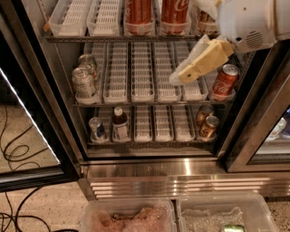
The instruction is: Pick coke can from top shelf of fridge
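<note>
- While the white arm (249, 20) fills the upper right corner, the hand (179, 78) hangs in front of the fridge (181, 170), just below the rail of the top shelf (113, 39). It slants down and to the left.
- Whether the hand is spread or pressed together, I cannot tell; it holds nothing that shows.
- Two red cans stand upright side by side on the top shelf, each in its own white lane — the left coke can (138, 13) and the right coke can (174, 13). Their tops are cut off by the upper edge of the view.
- Both are above the hand and apart from it; the right coke can is the nearer one.
- A third can (205, 20) stands to the right of them, partly hidden behind the arm.
- On the middle rack a red can (225, 81) leans in the rightmost lane, just to the right of the hand.
- Two silver-green cans (84, 81) sit at the far left of that same rack, one behind the other.
- On the bottom rack a small can (96, 128) and a dark bottle (119, 124) stand at the left — two bronze cans (207, 124) at the right.
- The lanes between them hold nothing.
- The glass door (27, 136) stands open at the left, with cables (18, 154) on the floor behind it.
- Two clear tubs (131, 216) lie along the lower edge, below the steel base panel.
</note>
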